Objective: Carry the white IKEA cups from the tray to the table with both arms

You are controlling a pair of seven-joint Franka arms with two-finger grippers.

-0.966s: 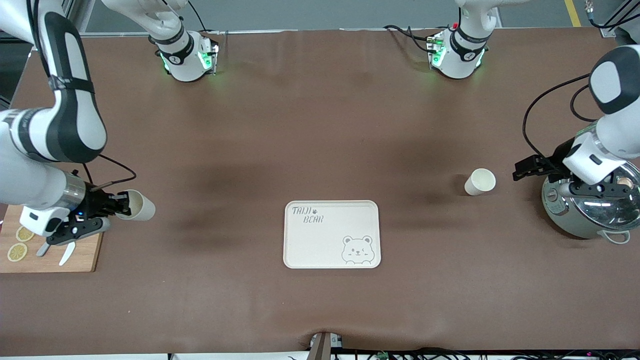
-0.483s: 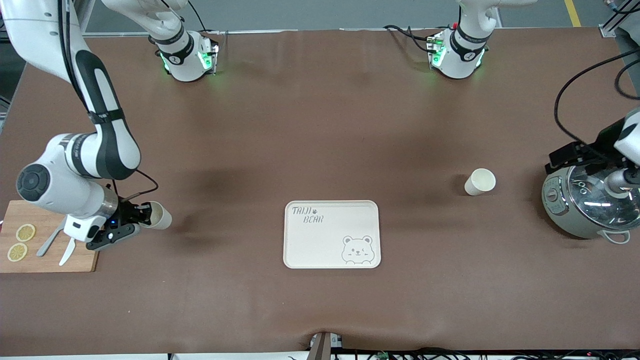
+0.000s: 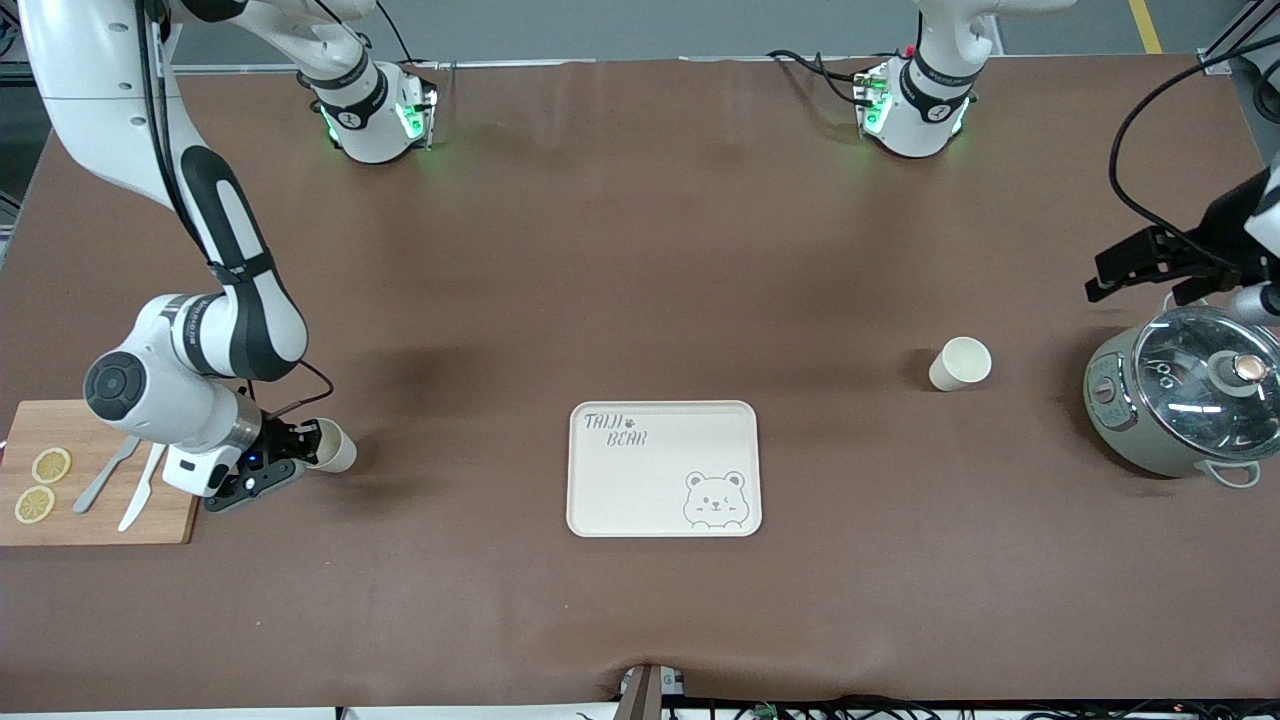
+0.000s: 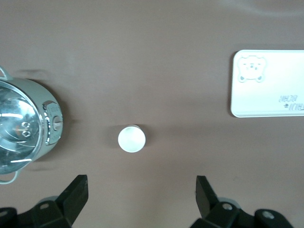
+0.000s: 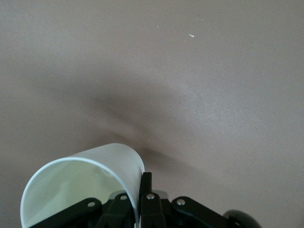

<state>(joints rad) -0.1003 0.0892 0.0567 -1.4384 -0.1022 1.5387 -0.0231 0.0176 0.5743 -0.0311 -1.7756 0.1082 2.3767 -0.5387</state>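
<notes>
A brown table [image 3: 640, 250] fills nearly the whole front view, its cover slightly wrinkled, with a strip of grey floor past the two arm bases. The right arm [image 3: 200, 260] bends down in a long elbow toward its own end of the table; the left arm [image 3: 1265, 225] is mostly out of view at its end, above the pot.

A grey-green pot [image 3: 1130, 420] with a glass lid stands at the left arm's end. A cream tray [image 3: 640, 490] with a bear print lies near the middle. A wooden board [image 3: 170, 510] at the right arm's end carries two lemon slices [image 3: 42, 485], and two knives.

The right gripper [image 3: 300, 450] pinches the rim of one white cup [image 3: 335, 447], one finger inside and one outside, holding it tilted above the table just beside the board. The other white cup [image 3: 960, 363] stands upright on the table between the tray and the pot, apart from both. The left gripper [image 4: 140, 194] hangs spread wide and empty, high over the table near this cup.
</notes>
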